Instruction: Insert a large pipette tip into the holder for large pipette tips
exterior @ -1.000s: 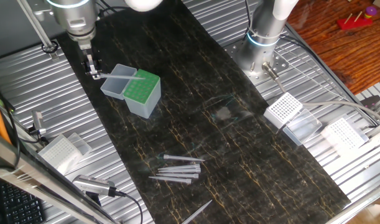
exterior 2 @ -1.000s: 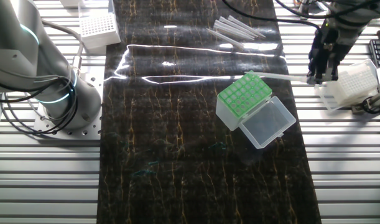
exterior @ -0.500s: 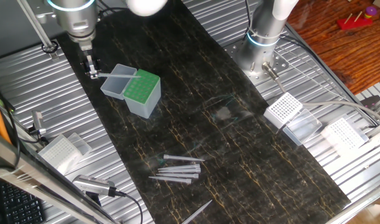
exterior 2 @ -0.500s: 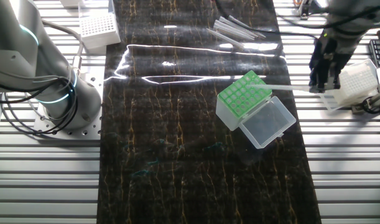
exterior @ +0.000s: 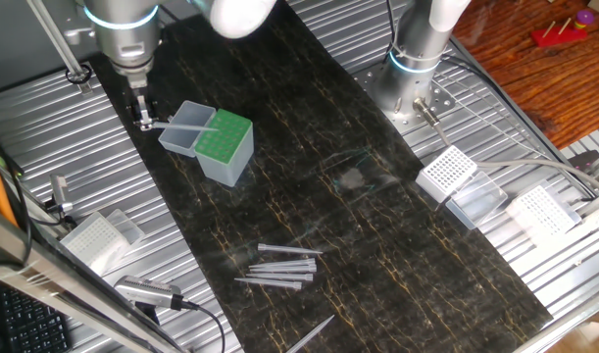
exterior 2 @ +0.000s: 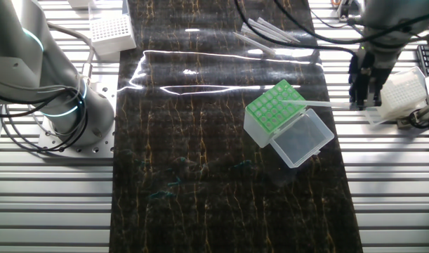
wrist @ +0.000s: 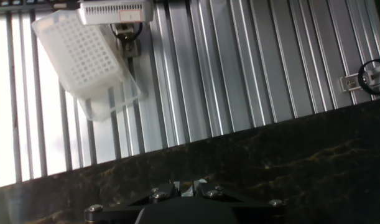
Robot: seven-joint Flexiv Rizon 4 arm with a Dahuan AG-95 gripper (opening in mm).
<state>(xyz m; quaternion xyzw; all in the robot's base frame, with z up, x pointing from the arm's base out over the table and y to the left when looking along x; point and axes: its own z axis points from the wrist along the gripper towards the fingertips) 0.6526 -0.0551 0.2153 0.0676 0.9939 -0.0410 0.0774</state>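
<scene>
Holding a large pipette tip (exterior 2: 319, 104) by its wide end, my gripper (exterior 2: 361, 98) hangs just beside the holder for large pipette tips (exterior 2: 274, 109), on the side facing away from the arm's base. The fingers are pinched narrowly on the tip. The tip lies nearly level, reaching from the fingers across to the holder, and its thin end sits over the holder's bright green perforated top. I cannot tell whether it touches the green surface or floats just above it. The holder's clear hinged lid (exterior 2: 303, 138) lies open, flat beside the holder. In both fixed views the same arrangement shows: the gripper (exterior: 144, 116) beside the holder (exterior: 225, 147), the tip bridging across the lid.

By my judgement, this is the carrying and aligning step; insertion is not yet done. The next move calls for swinging the tip from level to upright, point down, lining it up with one hole in the green top, then lowering it straight.

Spare tips (exterior: 279, 267) lie in a loose bundle well apart from the holder. The hand view shows only a white-grid rack (wrist: 84, 59), not the holder.
</scene>
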